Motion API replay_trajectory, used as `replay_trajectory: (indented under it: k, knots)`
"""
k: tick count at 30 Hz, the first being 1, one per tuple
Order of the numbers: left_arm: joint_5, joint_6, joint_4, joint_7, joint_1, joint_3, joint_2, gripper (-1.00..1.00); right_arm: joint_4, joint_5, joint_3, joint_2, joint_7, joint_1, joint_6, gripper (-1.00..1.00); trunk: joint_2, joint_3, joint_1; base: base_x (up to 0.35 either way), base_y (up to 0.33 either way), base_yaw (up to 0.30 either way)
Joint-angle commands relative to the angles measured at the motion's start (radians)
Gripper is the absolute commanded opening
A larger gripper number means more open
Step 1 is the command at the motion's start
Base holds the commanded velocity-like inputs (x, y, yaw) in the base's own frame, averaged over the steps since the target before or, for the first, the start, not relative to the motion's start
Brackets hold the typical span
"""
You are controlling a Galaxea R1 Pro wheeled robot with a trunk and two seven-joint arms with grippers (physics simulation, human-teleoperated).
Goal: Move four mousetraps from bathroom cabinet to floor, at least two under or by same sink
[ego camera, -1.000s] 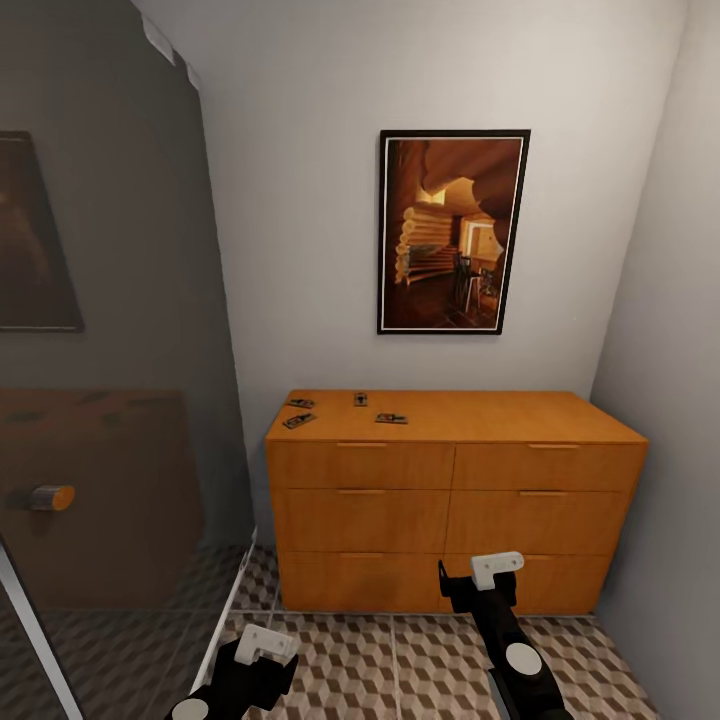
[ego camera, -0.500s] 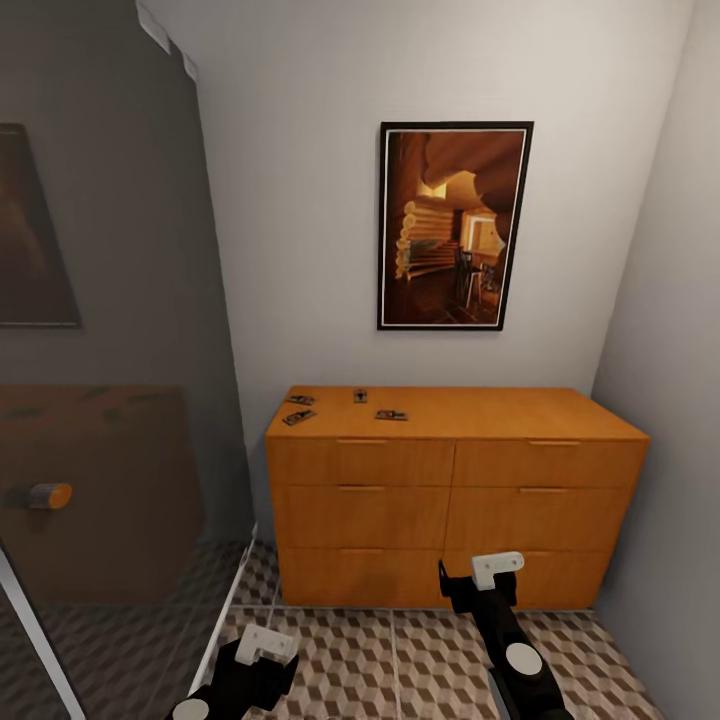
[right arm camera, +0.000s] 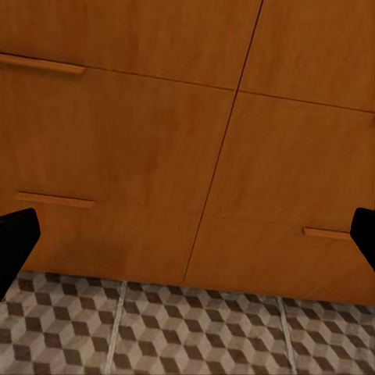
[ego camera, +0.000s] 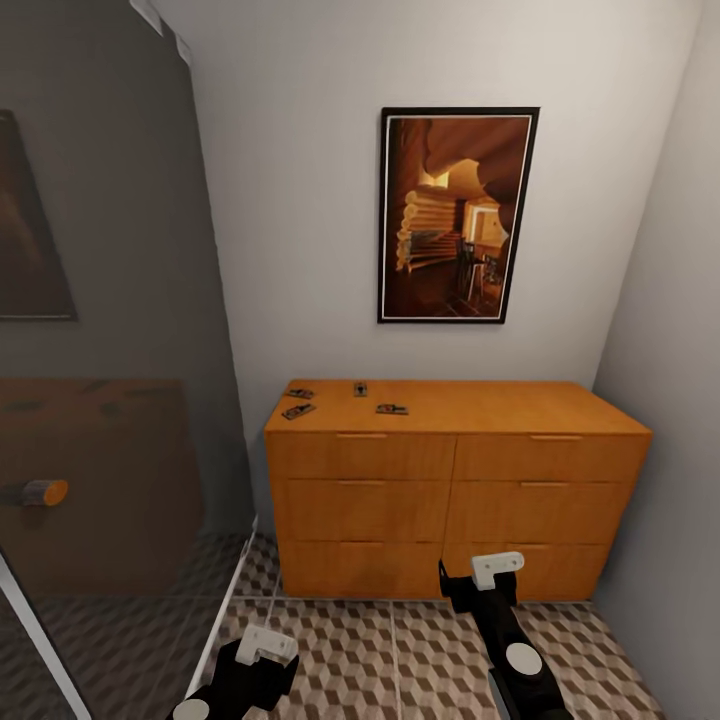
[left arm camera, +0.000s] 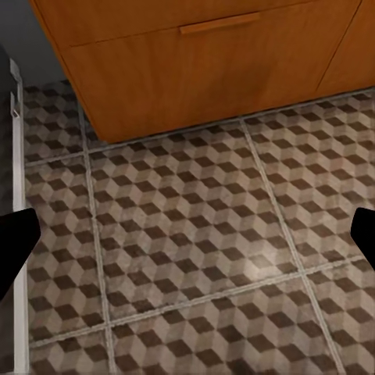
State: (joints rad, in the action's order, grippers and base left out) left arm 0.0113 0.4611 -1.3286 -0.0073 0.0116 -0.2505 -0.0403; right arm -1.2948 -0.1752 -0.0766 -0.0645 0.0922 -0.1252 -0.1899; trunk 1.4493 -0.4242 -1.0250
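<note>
Mousetraps (ego camera: 392, 409), four thin, light, stiff little boards lying flat on the cabinet (ego camera: 455, 485) top's left end, look best pinched across their wooden edges, while left end effector (left arm camera: 187, 234) and right end effector (right arm camera: 187, 234) hang wide open, empty, low above the bathroom floor (ego camera: 400, 660).

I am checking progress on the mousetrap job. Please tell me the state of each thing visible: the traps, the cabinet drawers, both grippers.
mousetraps: four, lying flat on the cabinet top, none picked up
cabinet: all drawers shut
left gripper: open, empty, over floor tiles
right gripper: open, empty, facing the drawer fronts
</note>
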Motion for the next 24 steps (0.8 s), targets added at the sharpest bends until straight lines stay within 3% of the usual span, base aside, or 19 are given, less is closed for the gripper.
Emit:
replay_trajectory:
  k: [1,14,24]
  knots:
    - [0.001,0.005,-0.001,-0.001,0.001,-0.001,-0.001,1.00,-0.001,-0.010,-0.002,0.000,0.004,-0.001,-0.008,1.00,0.001,-0.003,0.000,0.000,0.000,0.000]
    - [0.001,0.005,0.000,-0.001,0.001,-0.001,-0.001,1.00,-0.001,-0.010,-0.002,0.000,0.004,-0.001,-0.008,1.00,0.001,-0.023,0.000,0.000,0.000,-0.026]
    - [0.001,0.005,0.000,-0.001,0.001,-0.001,-0.001,1.00,-0.001,-0.010,-0.003,0.000,0.004,-0.001,-0.006,1.00,0.001,-0.026,0.000,0.000,0.000,-0.010]
